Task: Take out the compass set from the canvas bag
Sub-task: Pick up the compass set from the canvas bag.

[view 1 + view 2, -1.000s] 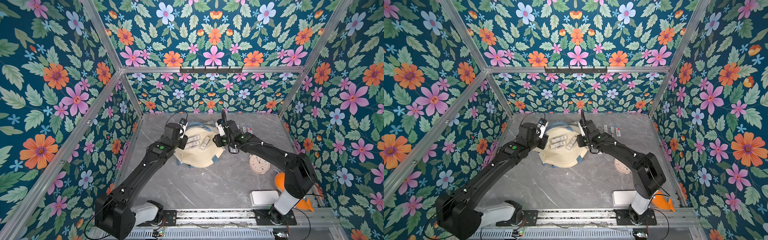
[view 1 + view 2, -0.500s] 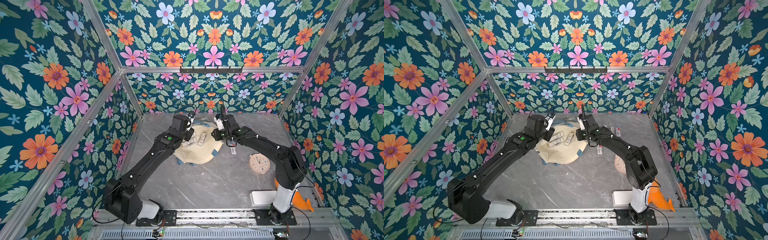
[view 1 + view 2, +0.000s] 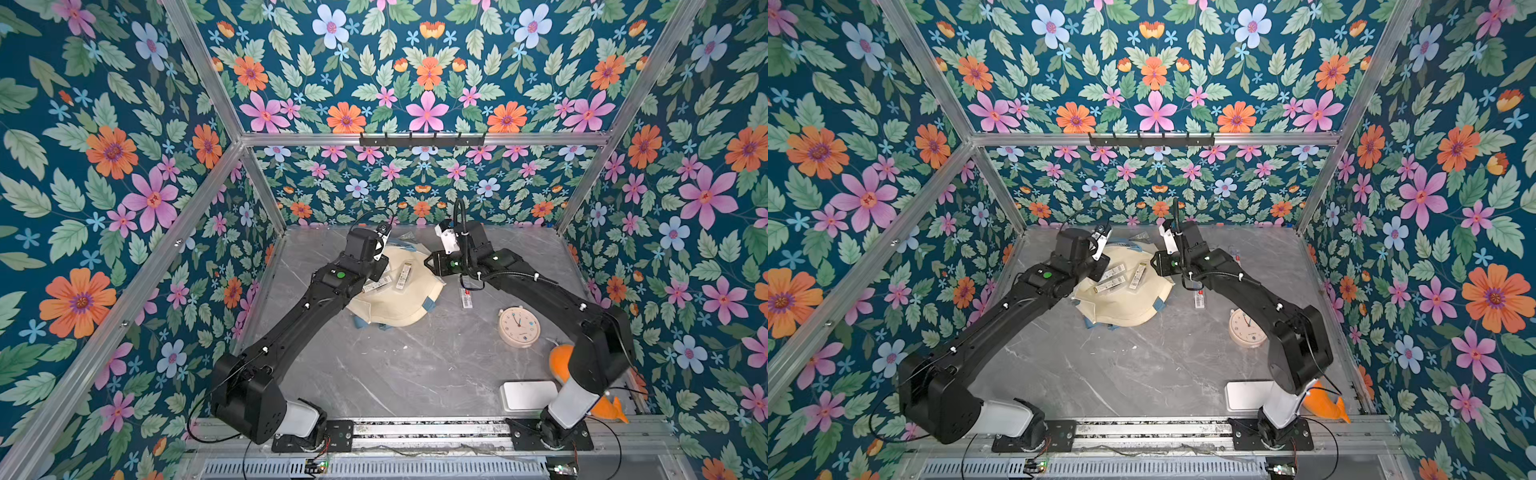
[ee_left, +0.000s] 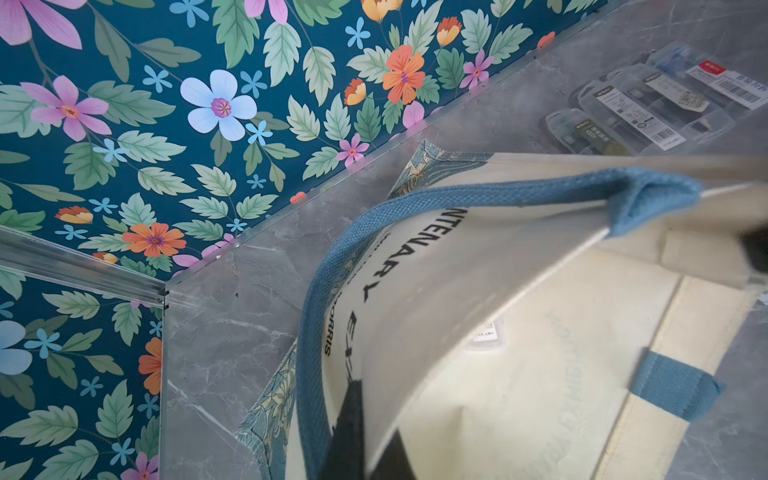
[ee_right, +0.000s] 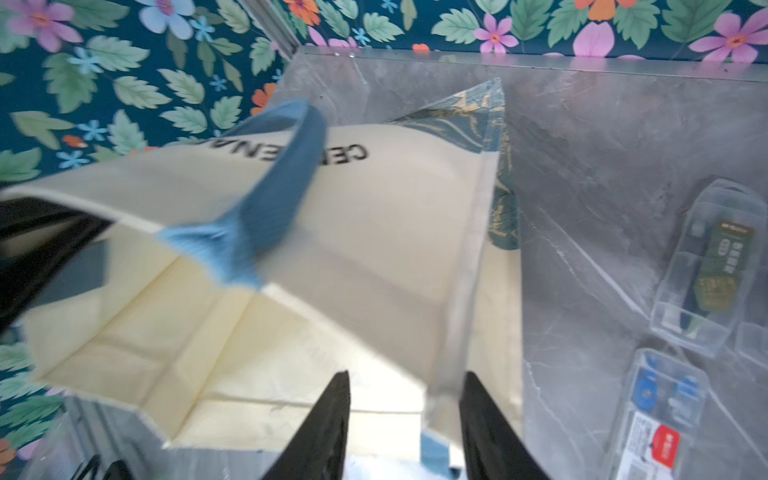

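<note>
Snapping shut on the rim of the canvas bag [image 3: 395, 305] at the back of the counter [image 3: 395, 374], the left claw [image 4: 361, 440] now props its mouth (the right claw [image 5: 406, 376] has parted, gripping nothing), baring a compass set [image 4: 486, 336] inside.

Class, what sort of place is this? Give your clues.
Probably a robot test cell: an aluminium frame with floral panels, a left arm and right arm on a base rail, and props like a canvas bag and clock.
</note>
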